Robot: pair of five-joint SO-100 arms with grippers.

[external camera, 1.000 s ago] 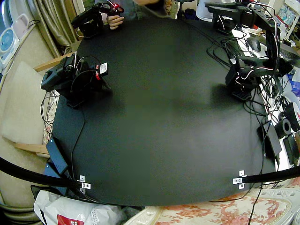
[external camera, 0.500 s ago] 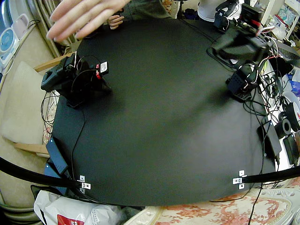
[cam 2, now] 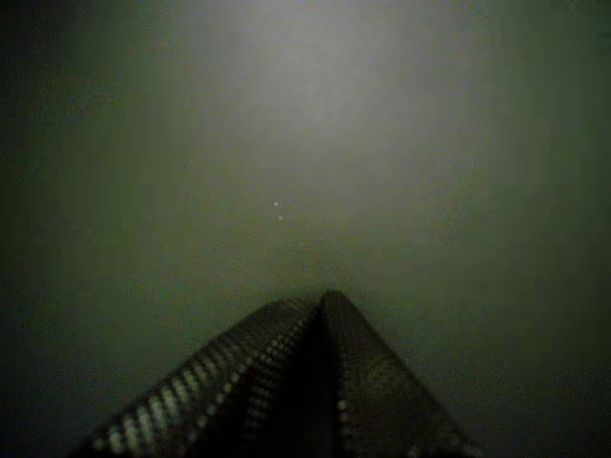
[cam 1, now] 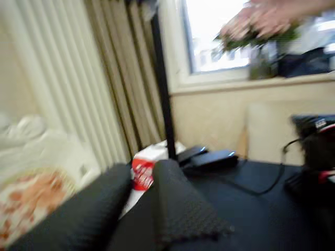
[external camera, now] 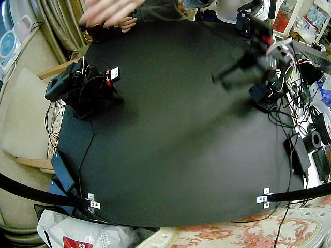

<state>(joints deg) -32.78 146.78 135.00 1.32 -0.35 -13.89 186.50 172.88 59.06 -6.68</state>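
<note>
Claws: left claw (external camera: 221, 78) raised over counter (external camera: 170, 155), pts twd right arm (external camera: 77, 90) across it, blurred, can't tell open/closed, nothing held; right claw (cam 2: 323, 301) closed, empty, nose-down at counter; hand (external camera: 106, 11) at counter's far edge.

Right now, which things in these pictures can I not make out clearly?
Left gripper: motion blur in the fixed view; open or shut cannot be told.
Person's hand: blurred and cut by the fixed view's top edge.
Table under the right gripper: a wrist view is too dark for detail.
Red-and-white bag: print blurred in a wrist view.
</note>
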